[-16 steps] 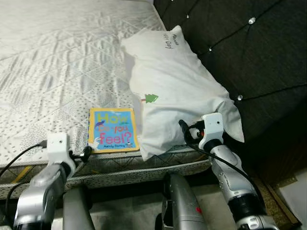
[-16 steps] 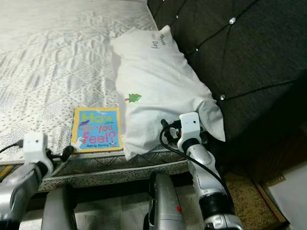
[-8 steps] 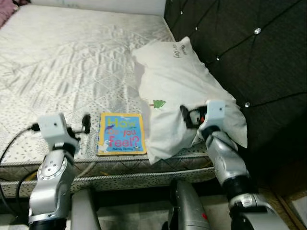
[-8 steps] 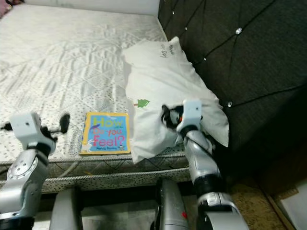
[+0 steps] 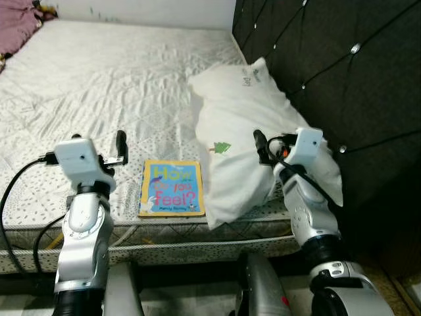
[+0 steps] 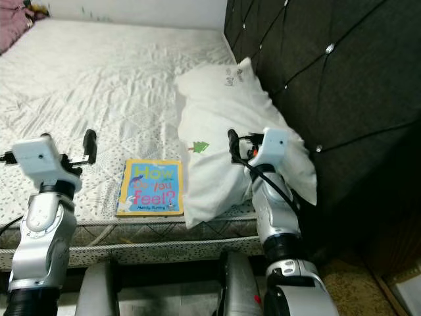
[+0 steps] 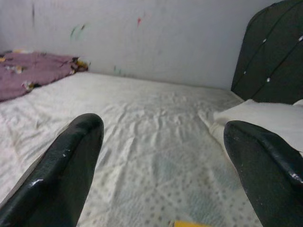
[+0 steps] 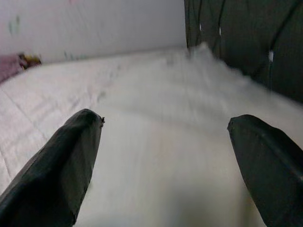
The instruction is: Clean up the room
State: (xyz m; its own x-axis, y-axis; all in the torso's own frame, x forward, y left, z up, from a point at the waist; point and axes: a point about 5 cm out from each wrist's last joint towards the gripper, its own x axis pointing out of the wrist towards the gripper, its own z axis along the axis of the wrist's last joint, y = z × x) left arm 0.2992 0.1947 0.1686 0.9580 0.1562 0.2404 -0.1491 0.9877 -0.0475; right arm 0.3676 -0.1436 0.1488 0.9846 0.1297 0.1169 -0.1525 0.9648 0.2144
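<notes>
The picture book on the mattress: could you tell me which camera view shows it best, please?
The left eye view: the picture book lies flat beside the pillow, cover unobstructed and title readable. The right eye view shows it equally whole; the left wrist view catches just a yellow sliver.

Quilted bed (image 5: pixel 99 85) with book (image 5: pixel 172 188), pillow (image 5: pixel 250 125)

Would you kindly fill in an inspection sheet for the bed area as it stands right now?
Surface: mattress, quilted, pale, rumpled.
Job's things: book flat near the front edge; pillow beside it, against the headboard.
Clutter: purple cloth at the far corner.
Grippers: left pincer open, above the mattress left of the book; right pincer open, over the pillow.
Cables: black leads at both wrists.
Surroundings: pale wall behind the bed.
</notes>
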